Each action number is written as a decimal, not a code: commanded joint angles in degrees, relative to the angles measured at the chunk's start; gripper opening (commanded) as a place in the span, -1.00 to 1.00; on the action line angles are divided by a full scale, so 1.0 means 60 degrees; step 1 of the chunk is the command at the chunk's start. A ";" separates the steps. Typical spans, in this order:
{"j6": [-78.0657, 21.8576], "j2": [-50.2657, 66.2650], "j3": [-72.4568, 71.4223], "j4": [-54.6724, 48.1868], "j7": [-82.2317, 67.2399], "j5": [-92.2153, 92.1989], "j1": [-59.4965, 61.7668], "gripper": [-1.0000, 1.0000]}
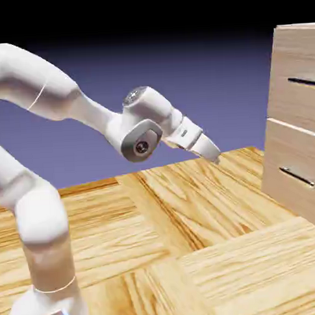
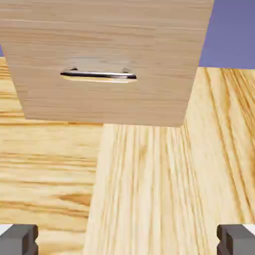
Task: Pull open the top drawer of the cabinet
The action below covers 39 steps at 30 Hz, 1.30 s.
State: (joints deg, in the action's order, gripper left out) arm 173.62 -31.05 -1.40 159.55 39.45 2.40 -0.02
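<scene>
while the arm (image 1: 66,106) reaches out above the wood-plank desk (image 1: 191,249), the jaws (image 1: 214,154) stand apart and hold nothing; in the hand view the two grey fingertips (image 2: 18,239) sit at opposite bottom corners with bare desk surface between them. the jaws point downward at a slant toward the cabinet (image 1: 301,120), which stands well apart from them, ahead and on the far side of open desk. the top drawer (image 1: 298,81) lies ahead of and above the jaws; its front sits flush with the cabinet face, and its slim dark handle (image 1: 304,82) is untouched. the lower drawer (image 1: 296,172) lies ahead of the jaws at roughly their height, with its own bar handle (image 1: 296,176). in the hand view a drawer front (image 2: 104,60) with a horizontal bar handle (image 2: 98,75) fills the upper area, ahead of the jaws and slightly toward the left fingertip; which drawer this is cannot be told from that view.
</scene>
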 commanded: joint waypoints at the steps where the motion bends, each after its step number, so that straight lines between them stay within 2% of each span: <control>1: -0.0054 0.0223 -0.0194 -0.0201 -0.0416 0.0332 0.0092 0.00; 39: -0.2106 0.8679 -0.7553 -0.7836 -1.6197 1.2912 0.3575 0.00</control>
State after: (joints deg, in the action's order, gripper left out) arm 160.98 21.03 -46.72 112.53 -57.73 79.87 21.42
